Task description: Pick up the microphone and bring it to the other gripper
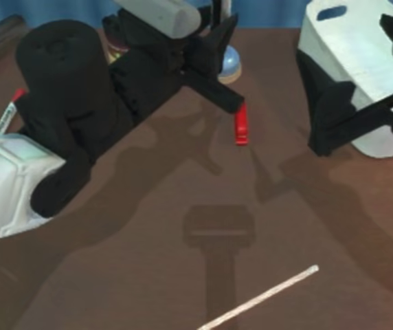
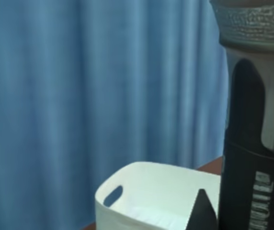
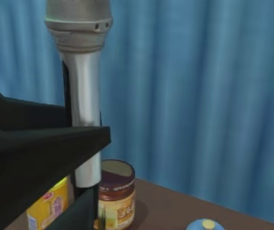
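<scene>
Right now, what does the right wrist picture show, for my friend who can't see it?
A slim microphone with a silver-grey mesh head stands upright before a blue curtain, the black wedge-fingered left gripper clamped across its handle. Behind, on the brown table, stand a brown jar and a yellow packet.

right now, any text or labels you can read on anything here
None can be read.
microphone: white lettering down its black handle, too blurred to read.
jar: printed label, blurred.
yellow box: red mark and print, too small to read.
</scene>
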